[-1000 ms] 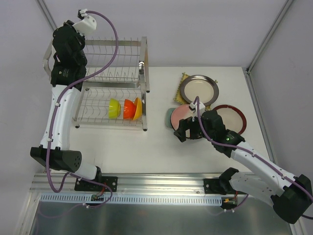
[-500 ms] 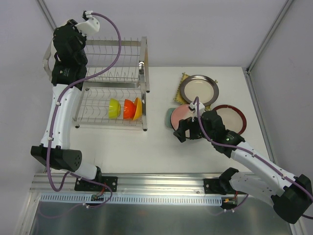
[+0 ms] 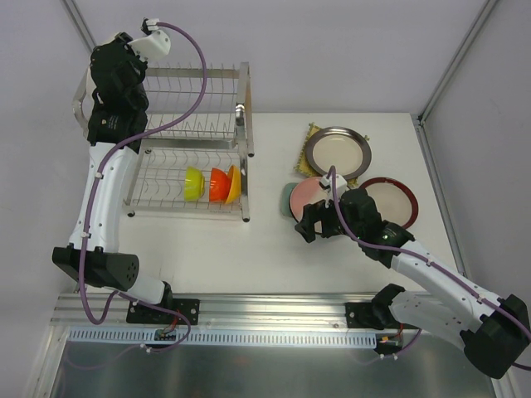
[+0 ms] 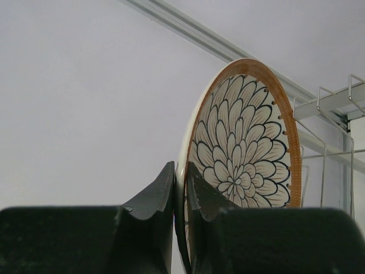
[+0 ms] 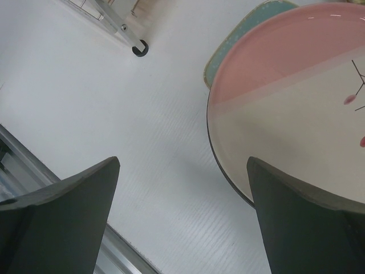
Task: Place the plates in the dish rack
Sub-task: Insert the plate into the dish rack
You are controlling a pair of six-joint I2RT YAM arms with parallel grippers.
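Petal-pattern plate [image 4: 245, 142] pinched upright in left end effector [image 4: 180, 174] — racking step.
Next: slot it between dish rack [image 3: 242, 99] prongs; right end effector [image 5: 182, 164] spread.

**Non-task items: three bowls, bench and surrounds**

Three small bowls stand on edge in a tight row over the left half of the bench [image 3: 274, 257], about midway between its near and far edges. Order from left to right: green bowl [image 3: 193, 183], orange bowl [image 3: 218, 184], yellow bowl [image 3: 235, 184]. Orange and yellow touch; green sits just beside them. The bench top is plain white. A slotted aluminium rail [image 3: 274, 311] runs along its near edge. Grey walls enclose the far and right sides.
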